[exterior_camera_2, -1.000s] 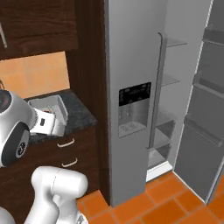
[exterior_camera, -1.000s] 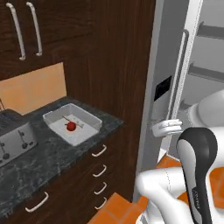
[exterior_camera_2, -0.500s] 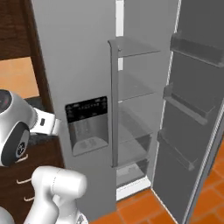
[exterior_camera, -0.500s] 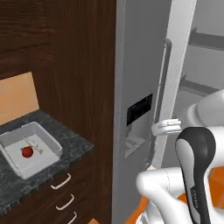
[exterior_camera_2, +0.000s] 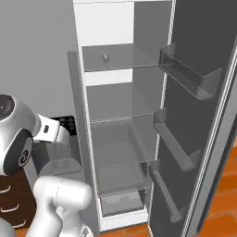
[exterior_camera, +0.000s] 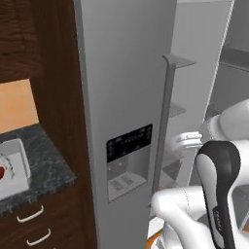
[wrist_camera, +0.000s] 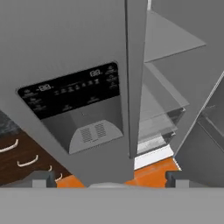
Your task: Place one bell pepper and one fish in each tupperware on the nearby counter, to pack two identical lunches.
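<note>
The gripper (wrist_camera: pixel 111 177), jaws wide and empty, faces the refrigerator (wrist_camera: pixel 78 52); the tupperware (exterior_camera: pixel 12 168) at lower left holds a red item and a fish, so that lunch is apparently packed.

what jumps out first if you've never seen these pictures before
The big grey fridge stands with its right door swung wide open, showing nearly bare glass shelves; one small pale item sits on the top shelf. At the far left of the left base view, a tupperware holding something red rests on the counter.
</note>
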Motion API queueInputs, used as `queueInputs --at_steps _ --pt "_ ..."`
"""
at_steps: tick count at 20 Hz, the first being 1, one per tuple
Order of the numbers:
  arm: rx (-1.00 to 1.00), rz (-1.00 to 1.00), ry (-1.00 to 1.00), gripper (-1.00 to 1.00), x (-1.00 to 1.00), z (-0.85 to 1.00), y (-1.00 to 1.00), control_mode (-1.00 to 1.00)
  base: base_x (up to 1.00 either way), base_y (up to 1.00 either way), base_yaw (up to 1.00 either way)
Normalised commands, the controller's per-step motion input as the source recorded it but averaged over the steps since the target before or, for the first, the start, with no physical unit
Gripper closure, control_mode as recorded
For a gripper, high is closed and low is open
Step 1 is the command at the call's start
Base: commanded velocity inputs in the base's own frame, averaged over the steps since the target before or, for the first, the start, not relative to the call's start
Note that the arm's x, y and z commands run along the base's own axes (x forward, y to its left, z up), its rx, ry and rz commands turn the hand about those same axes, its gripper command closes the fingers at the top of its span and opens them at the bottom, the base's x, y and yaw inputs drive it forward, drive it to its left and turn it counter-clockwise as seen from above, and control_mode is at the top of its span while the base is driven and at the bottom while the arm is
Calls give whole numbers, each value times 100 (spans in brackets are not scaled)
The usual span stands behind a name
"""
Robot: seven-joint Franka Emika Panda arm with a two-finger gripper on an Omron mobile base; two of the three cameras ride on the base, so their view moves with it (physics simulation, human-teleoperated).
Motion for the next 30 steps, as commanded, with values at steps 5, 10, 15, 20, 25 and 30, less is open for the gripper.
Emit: queueInputs --at_steps 5,10,15,20,25,30 --pt "0 0 0 -100 0 0 0 100 35 -42 45" --pt "0 0 0 -100 0 0 0 100 25 -37 45" --pt "0 0 0 -100 0 0 0 100 4 -59 30" --pt "0 0 0 -100 0 0 0 100 6 -49 15" --pt "0 0 0 -100 0 0 0 100 16 -21 8" --pt "0 0 0 -100 0 0 0 100 2 -41 3"
